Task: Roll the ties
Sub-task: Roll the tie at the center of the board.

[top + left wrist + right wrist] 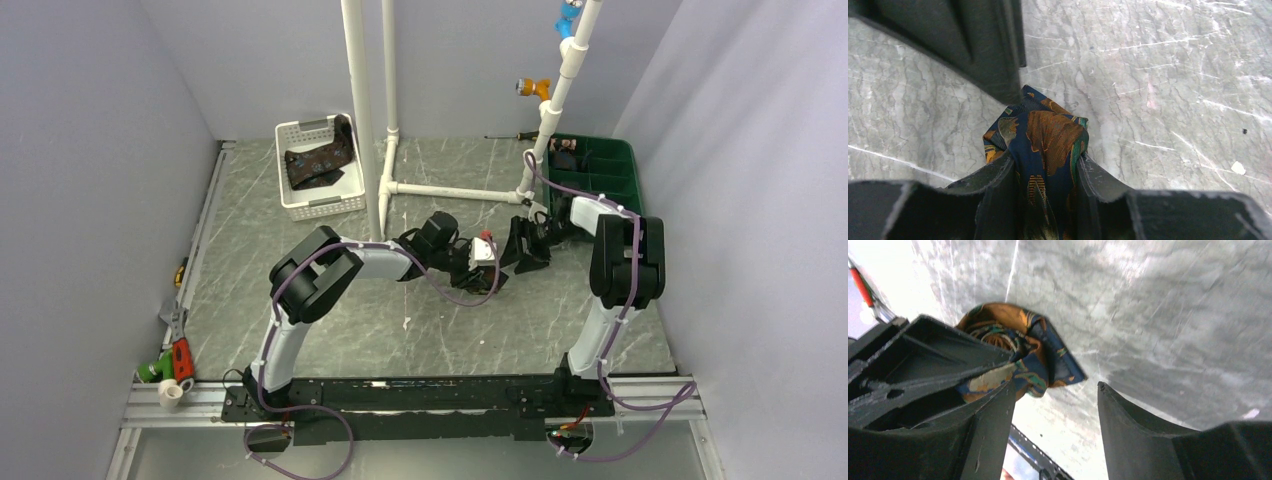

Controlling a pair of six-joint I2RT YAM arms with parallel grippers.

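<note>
Our left gripper pinches the rolled tie from both sides over the middle of the table, with the roll poking out past its fingertips. Just to the right, our right gripper stands wide and holds nothing. The tie sits outside its gap, beside one finger, with its coiled end showing.

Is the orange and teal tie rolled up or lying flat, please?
Rolled up: the tie is a compact coil in the left gripper.
</note>
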